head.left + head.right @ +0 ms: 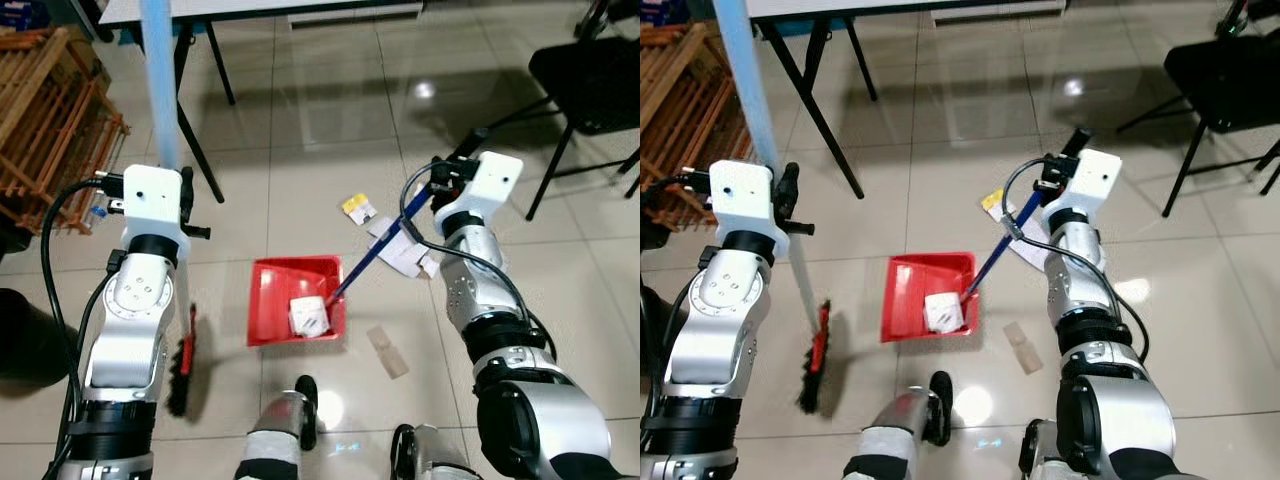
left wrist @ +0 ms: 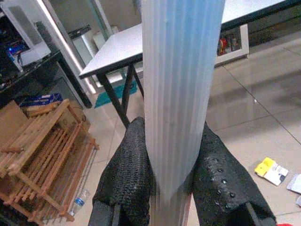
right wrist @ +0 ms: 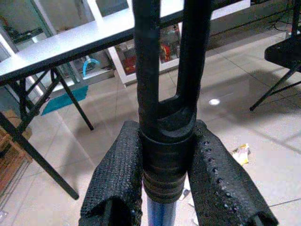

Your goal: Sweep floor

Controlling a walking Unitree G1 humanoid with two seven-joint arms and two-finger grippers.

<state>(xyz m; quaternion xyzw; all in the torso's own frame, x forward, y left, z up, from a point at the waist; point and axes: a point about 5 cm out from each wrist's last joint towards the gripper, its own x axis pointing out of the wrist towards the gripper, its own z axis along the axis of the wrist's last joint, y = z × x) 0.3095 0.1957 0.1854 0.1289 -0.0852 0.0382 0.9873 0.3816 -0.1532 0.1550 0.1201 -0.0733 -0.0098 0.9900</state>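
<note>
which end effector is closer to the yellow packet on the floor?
Right. The right end effector, shut on the dustpan handle, sits just beside the yellow packet. The left end effector, shut on the broom pole, is across the red dustpan, much farther away.

I can read no text anywhere around me. The small yellow-and-white packet (image 1: 358,208) lying on the tiles near my right arm carries some print, but it is far too small and blurred to make out. The blue box (image 2: 40,99) near the wooden rack (image 2: 44,160) has markings I cannot read either.
</note>
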